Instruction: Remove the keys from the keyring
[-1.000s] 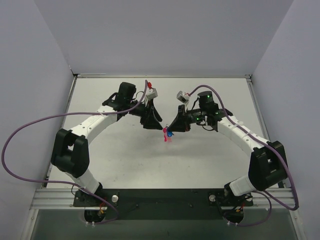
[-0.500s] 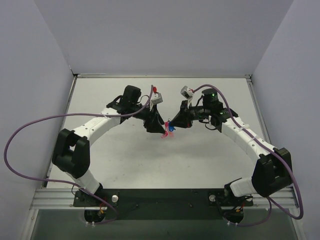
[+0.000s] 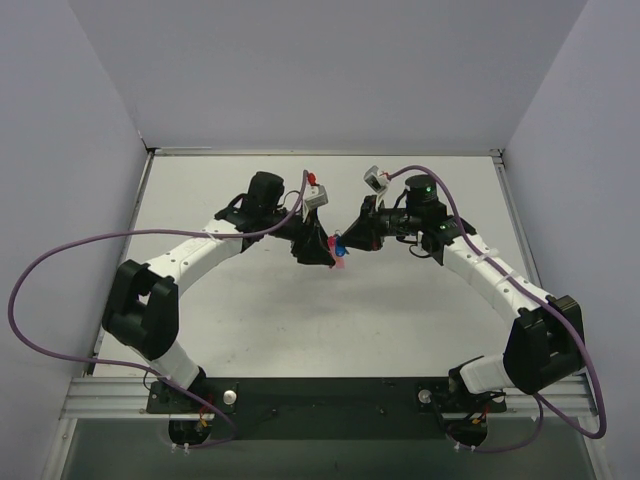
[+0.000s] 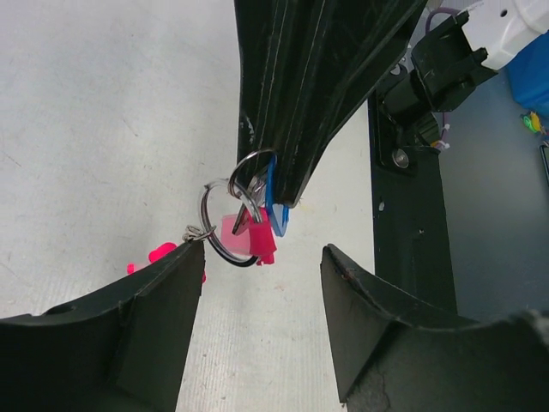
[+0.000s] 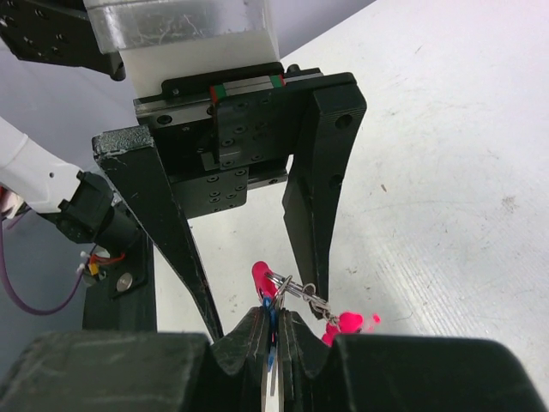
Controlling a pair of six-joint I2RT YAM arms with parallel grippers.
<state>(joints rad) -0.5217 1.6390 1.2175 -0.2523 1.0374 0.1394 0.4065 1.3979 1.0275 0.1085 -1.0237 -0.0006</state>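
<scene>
Keys (image 4: 249, 233) hang clamped in the right tool (image 5: 273, 339), between the spread left tool (image 4: 262, 256).

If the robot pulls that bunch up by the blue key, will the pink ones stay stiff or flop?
Probably flop: the pink key hangs loose on the keyring beside the right hand, which pinches only the blue key. The bunch looks light, tiny beside the open left hand. The thin wire ring may swing or slip.

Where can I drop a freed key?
Bare table between the keys and the base rail; also the far strip by the back wall. Crowded where left end effector and right end effector meet around them.
</scene>
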